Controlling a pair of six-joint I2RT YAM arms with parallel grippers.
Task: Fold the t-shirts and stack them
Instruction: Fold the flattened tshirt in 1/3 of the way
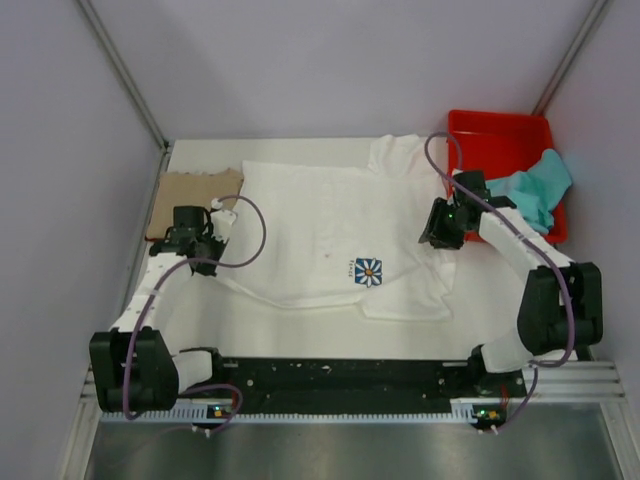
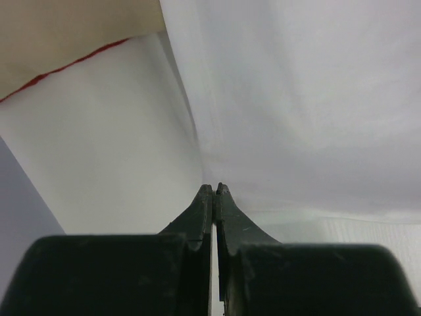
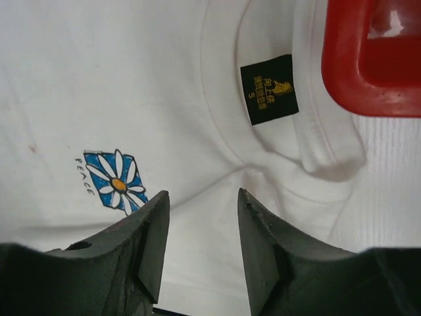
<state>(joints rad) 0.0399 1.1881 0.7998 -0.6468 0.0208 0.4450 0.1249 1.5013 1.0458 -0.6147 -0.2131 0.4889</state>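
Reading "PEACE" on white cloth t-shirt (image 1: 320, 200), "S" on black neck tag (image 3: 268, 89). Seeing left gripper (image 2: 215, 189) closed, maybe nipping shirt edge; right gripper (image 3: 202, 193) gaping empty near red plastic bin (image 3: 342, 66).

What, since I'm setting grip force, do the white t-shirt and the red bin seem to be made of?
The white t-shirt looks like soft, matte cotton-type knit: it wrinkles and creases loosely and carries a sewn black label. The exact fibre cannot be told. The red bin looks like rigid moulded plastic, fairly glossy: a smooth rounded rim with light reflections.
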